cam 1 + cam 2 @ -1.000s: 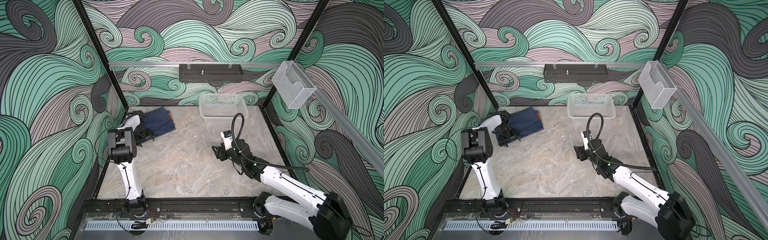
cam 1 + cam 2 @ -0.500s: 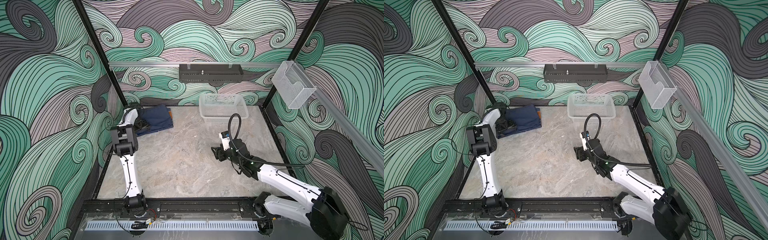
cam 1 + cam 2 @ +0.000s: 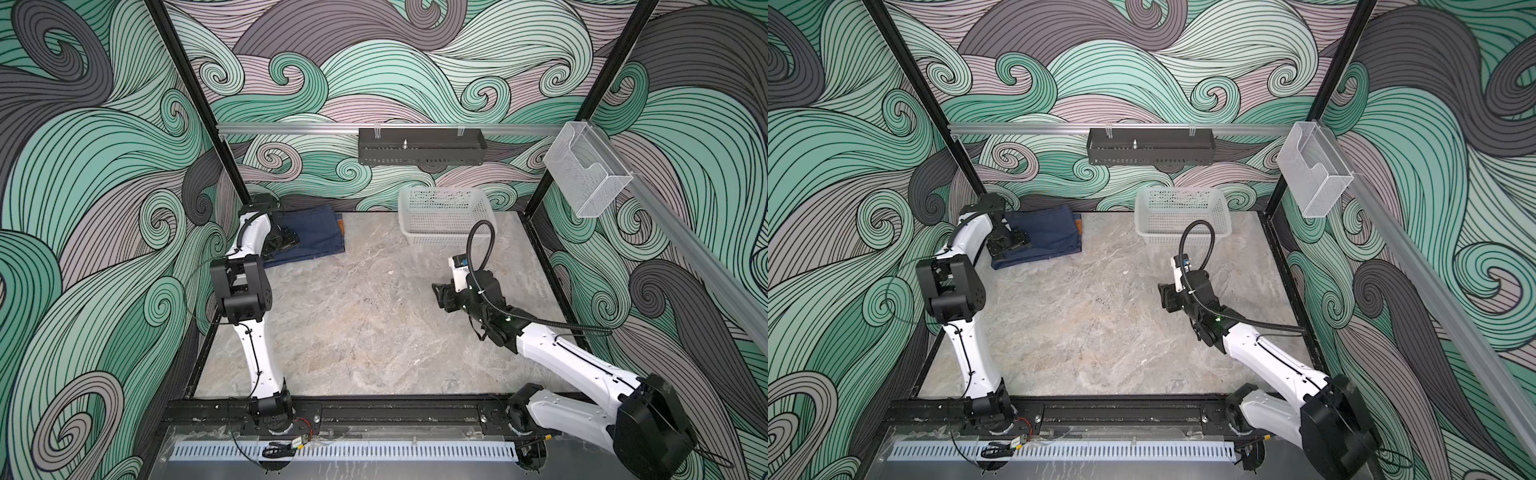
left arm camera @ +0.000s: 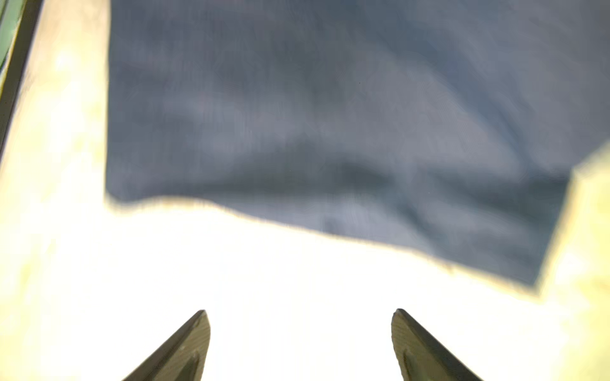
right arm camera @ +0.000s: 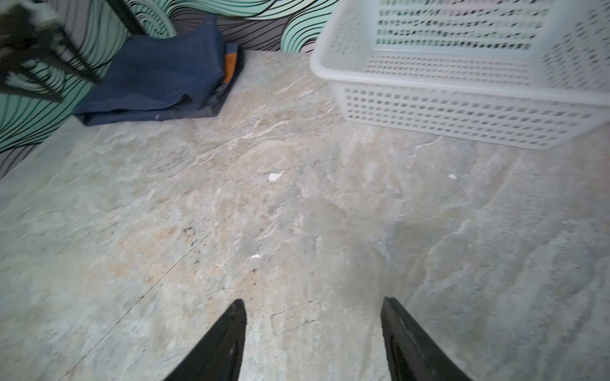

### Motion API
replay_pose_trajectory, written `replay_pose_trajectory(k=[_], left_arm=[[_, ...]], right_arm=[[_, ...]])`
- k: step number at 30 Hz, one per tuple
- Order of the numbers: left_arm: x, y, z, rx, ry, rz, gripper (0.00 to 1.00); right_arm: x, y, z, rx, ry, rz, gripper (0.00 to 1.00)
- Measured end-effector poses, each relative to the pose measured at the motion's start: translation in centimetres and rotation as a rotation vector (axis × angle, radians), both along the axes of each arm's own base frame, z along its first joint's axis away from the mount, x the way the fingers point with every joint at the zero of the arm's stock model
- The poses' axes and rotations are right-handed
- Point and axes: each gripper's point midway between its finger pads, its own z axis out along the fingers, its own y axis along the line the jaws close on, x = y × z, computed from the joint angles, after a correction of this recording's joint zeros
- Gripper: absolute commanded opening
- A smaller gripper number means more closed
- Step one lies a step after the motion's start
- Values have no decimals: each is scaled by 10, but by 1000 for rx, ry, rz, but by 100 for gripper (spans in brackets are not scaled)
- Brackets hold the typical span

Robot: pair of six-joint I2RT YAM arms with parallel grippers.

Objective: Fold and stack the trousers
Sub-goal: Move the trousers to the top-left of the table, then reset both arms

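The trousers [image 3: 318, 232] [image 3: 1052, 235] lie folded into a dark blue block in the far left corner of the table, with an orange patch at their right edge. They also show in the right wrist view [image 5: 158, 76]. My left gripper [image 3: 282, 242] [image 3: 1009, 243] hangs over their left part, open. In the left wrist view the open fingers [image 4: 300, 311] hold nothing and blurred blue cloth [image 4: 330, 115] lies ahead. My right gripper [image 3: 438, 294] [image 3: 1163, 297] [image 5: 313, 300] stands open and empty over bare table at mid right, far from the trousers.
A white perforated basket [image 3: 449, 239] [image 3: 1183, 235] [image 5: 462, 112] stands at the back right. A black tray [image 3: 419, 145] and a clear holder [image 3: 586, 174] hang on the walls. Black frame posts stand at the far corners.
My left gripper has moved toward the back wall over the trousers, which now lie slightly nearer that wall. The right arm has barely shifted.
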Motion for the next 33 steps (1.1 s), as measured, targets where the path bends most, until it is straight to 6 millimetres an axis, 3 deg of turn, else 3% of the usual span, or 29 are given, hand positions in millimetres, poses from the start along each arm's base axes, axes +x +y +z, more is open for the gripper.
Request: replay_pose_trajectory(k=[5,7,9,11,14,17,20,25,26,27,33], left_arm=[[-56,-14,79,32,-323,8,89],[-74,-13,100,69,-450,27,89],[-91,-9,105,109,-536,58,89],[-104,-4,96,148,-588,88,89],[-120,5,68,202,-589,127,89],[-131,14,43,250,-555,156,90],[-135,21,35,290,-550,184,90],[-137,31,25,335,-571,227,89],[-139,32,20,342,-573,235,89],[-142,33,13,349,-568,242,88],[-160,36,-29,384,-549,253,88]], right_arm=[[16,-68,11,-33,-94,-220,76],[19,-99,10,-61,-145,-333,79],[18,-128,3,-105,-183,-438,80],[14,-155,-11,-163,-190,-533,82],[11,-184,-27,-224,-183,-636,83],[12,-202,-36,-244,-191,-699,84],[19,-215,-47,-244,-192,-733,85],[35,-215,-68,-232,-193,-710,86],[38,-213,-69,-223,-201,-701,89],[41,-212,-70,-216,-207,-693,99],[55,-198,-76,-183,-228,-597,100]])
